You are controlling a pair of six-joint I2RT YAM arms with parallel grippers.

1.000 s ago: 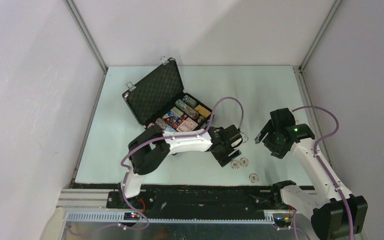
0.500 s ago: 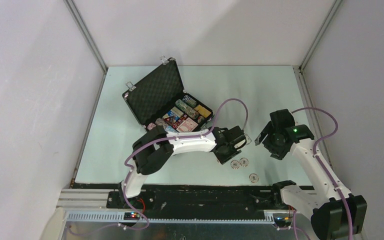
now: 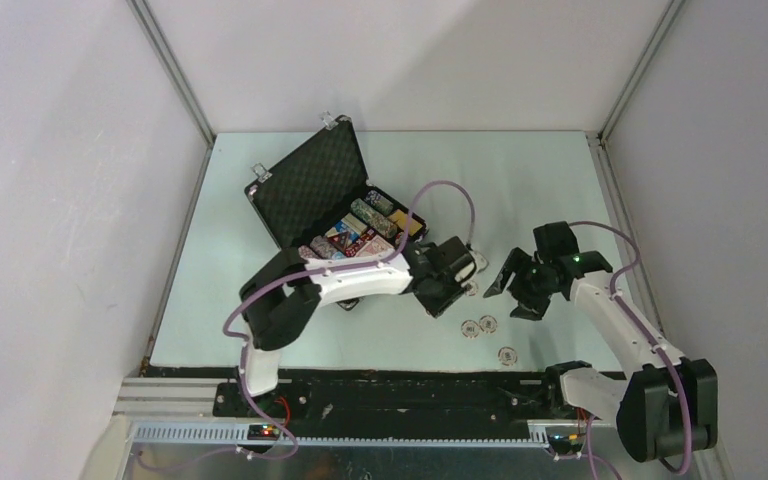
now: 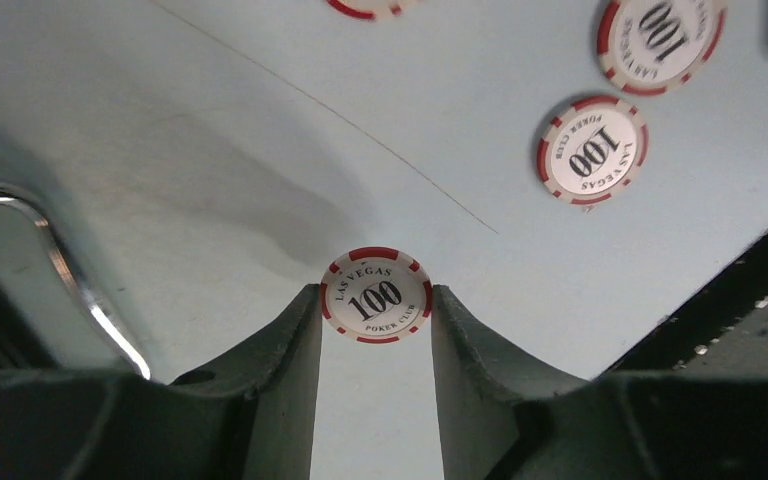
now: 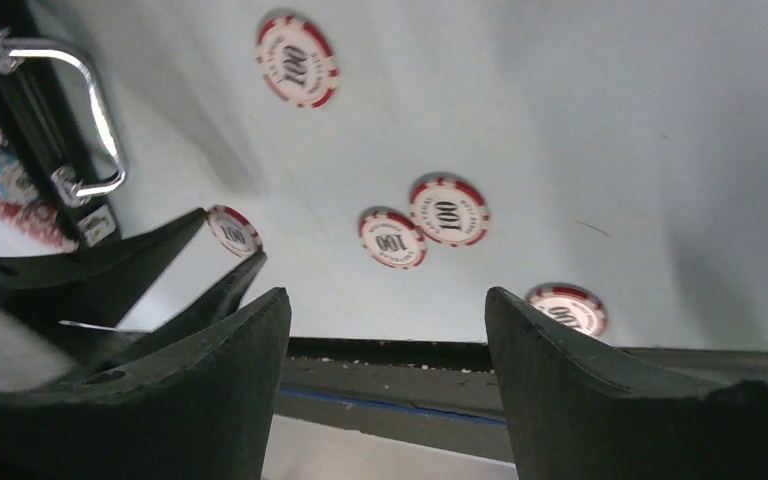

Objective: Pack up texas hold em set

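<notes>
The black case [image 3: 309, 186] lies open at the back left, foam lid up, with rows of chips and card decks [image 3: 363, 231] in its base. My left gripper [image 3: 468, 264] is just right of the case and shut on a white and red "100" chip [image 4: 375, 296], gripped edge to edge at the fingertips above the table. My right gripper [image 3: 505, 285] hangs open and empty close to the right of the left gripper. In the right wrist view my right gripper [image 5: 388, 330] sees the held chip [image 5: 232, 230] and the case's silver handle [image 5: 95, 110].
Several more "100" chips lie loose on the pale table: two together [image 3: 478, 325], one nearer the front edge [image 3: 507, 355], and another [image 5: 298, 60] farther back. The black front rail [image 3: 410, 385] borders the table. White walls enclose the sides.
My left gripper has closed on the chip and risen a little with it. My right gripper has swung left and down, closer to the left gripper, still open.
</notes>
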